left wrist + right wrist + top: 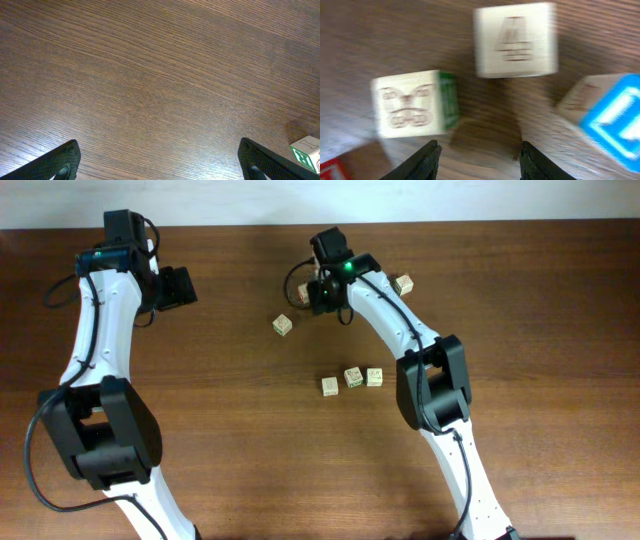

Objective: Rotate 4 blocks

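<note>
Standing by the desk [230,430], I take a row of three blocks [353,378] near its middle as my mark. The right fingers [320,295] hang beyond that row, towards the far edge. A lone block [283,325] lies up and to the left of the row, nearer the left arm. The left fingers [180,287] are well away from the row, far off on the left.

From above the printed faces are too small to read. The right wrist camera, though blurred, shows them. A butterfly block [412,102] with a green side lies just ahead of one finger. A carved block [515,40] sits farther out, in line with the gap, and a blue-faced block [607,112] is off beyond the other finger. These fingers stand apart over bare wood, gripping nothing.

The left wrist camera shows its fingers spread wide and empty. A green-printed block [306,150] is outside them, just beside one finger.
</note>
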`<action>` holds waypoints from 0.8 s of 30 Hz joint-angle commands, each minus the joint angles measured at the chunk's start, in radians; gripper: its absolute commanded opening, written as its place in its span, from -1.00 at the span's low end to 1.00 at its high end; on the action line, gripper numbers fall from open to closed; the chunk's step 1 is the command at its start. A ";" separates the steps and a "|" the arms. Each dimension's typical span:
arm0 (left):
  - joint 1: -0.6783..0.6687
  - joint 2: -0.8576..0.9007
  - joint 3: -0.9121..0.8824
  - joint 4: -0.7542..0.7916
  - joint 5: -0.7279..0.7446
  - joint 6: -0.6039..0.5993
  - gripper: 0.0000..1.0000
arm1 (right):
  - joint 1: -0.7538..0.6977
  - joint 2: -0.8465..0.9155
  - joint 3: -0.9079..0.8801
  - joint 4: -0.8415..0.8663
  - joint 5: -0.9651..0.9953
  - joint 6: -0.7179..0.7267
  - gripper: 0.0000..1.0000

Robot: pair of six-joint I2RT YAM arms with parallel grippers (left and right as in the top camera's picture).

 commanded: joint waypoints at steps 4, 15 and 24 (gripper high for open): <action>-0.003 -0.003 0.017 0.005 0.000 -0.013 0.97 | 0.029 0.016 0.002 0.065 -0.046 -0.069 0.18; -0.003 -0.003 0.017 0.010 0.000 -0.013 0.97 | 0.029 0.017 -0.027 0.218 -0.020 -0.090 -0.01; -0.003 -0.003 0.017 0.008 0.000 -0.013 0.97 | 0.029 0.017 -0.061 0.243 -0.027 -0.035 -0.35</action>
